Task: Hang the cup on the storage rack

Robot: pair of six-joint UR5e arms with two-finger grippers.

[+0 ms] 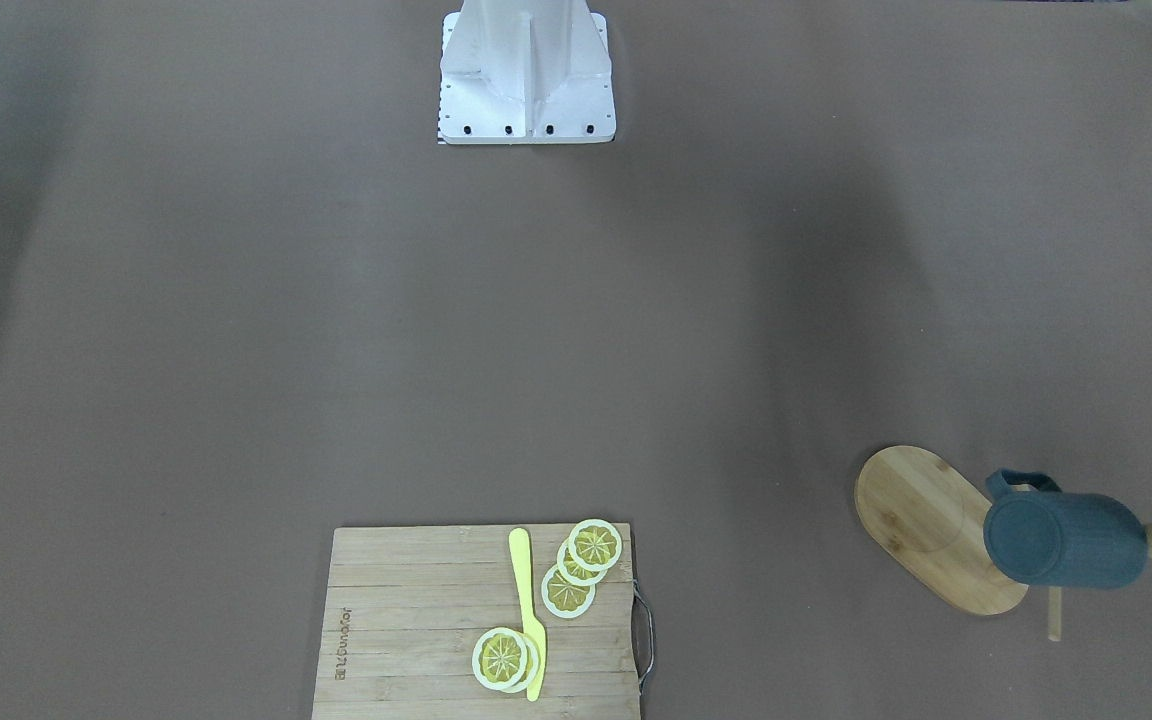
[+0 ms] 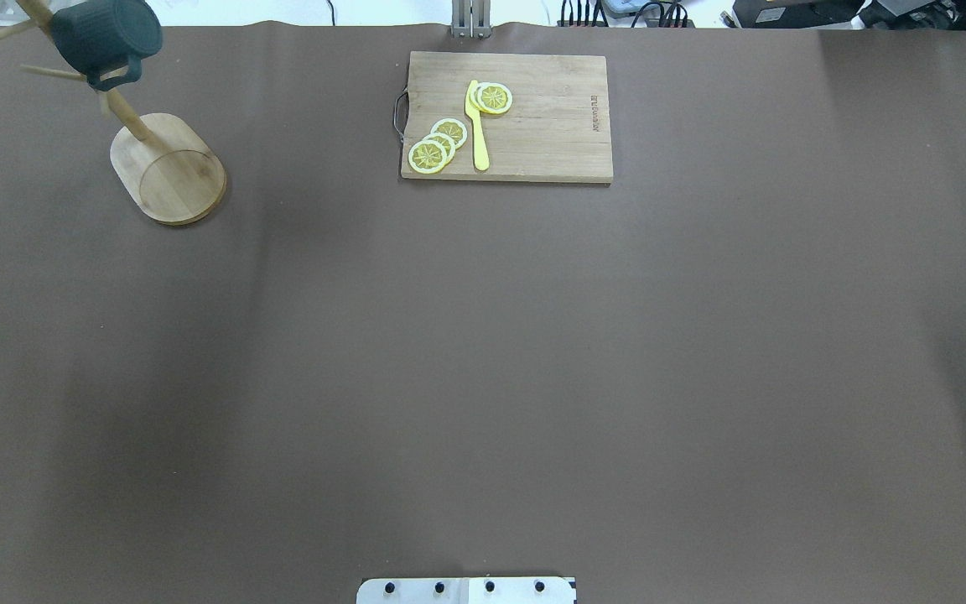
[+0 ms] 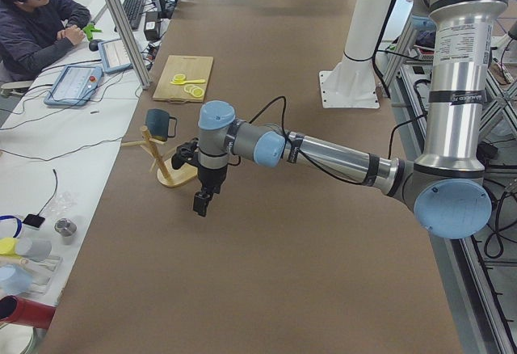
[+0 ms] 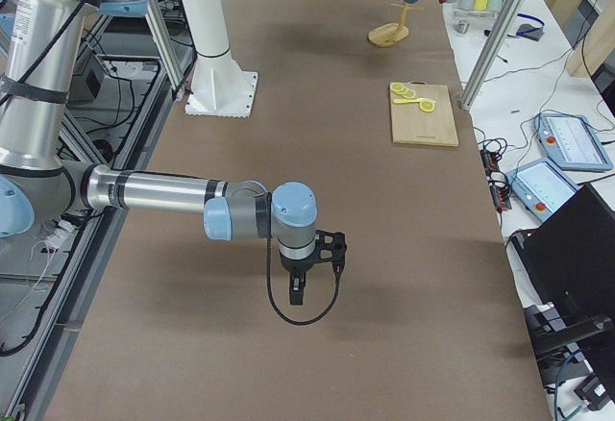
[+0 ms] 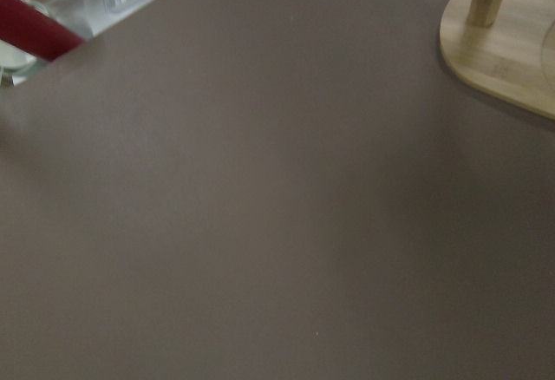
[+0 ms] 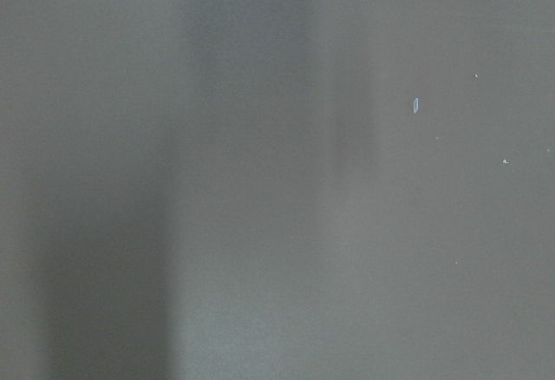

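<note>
The slate-blue cup [image 1: 1066, 540] hangs by its handle on a peg of the bamboo storage rack [image 1: 921, 525], mouth turned away from the base. Both show at the far left in the overhead view: cup [image 2: 110, 33], rack [image 2: 168, 168]. In the exterior left view my left gripper [image 3: 199, 203] points down above the table, just in front of the rack [image 3: 171, 174] and apart from the cup [image 3: 159, 124]; I cannot tell if it is open. My right gripper [image 4: 296, 291] points down over bare table far from the rack [image 4: 389, 29]; I cannot tell its state. The left wrist view shows the rack's base [image 5: 512, 50].
A slatted wooden cutting board [image 2: 508, 117] with lemon slices [image 2: 438, 144] and a yellow knife [image 2: 477, 126] lies at the table's far middle. The robot's white base plate [image 1: 526, 90] is at the near edge. An operator [image 3: 32, 23] sits beyond the table's far side.
</note>
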